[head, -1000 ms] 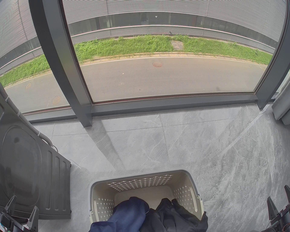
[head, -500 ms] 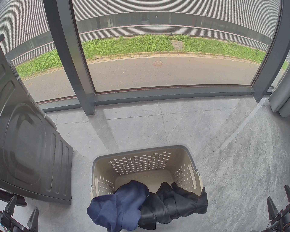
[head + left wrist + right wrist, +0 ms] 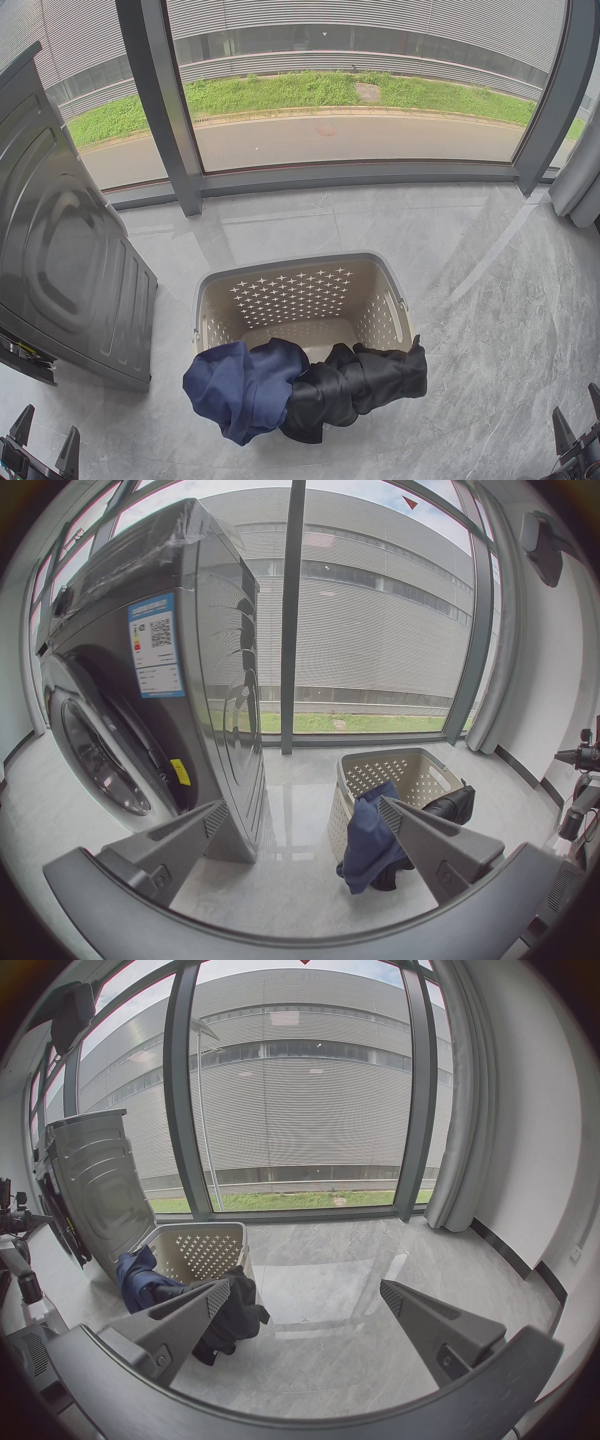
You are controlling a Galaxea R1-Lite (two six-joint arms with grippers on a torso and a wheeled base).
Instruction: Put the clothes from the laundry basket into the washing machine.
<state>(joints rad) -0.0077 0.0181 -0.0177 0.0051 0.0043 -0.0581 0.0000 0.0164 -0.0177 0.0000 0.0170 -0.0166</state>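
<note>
My left gripper (image 3: 47,431) and right gripper (image 3: 575,406) hang wide open and empty, while the blue garment (image 3: 240,387) and black garment (image 3: 356,387) drape over the laundry basket's (image 3: 294,259) near rim, right of the washing machine (image 3: 69,250), so I judge it best to pinch one thick fold.

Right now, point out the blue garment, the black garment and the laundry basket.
blue garment (image 3: 240,387): head view, bunched middle.
black garment (image 3: 356,384): head view, folded middle.
laundry basket (image 3: 290,297): head view, perforated far wall.
</note>
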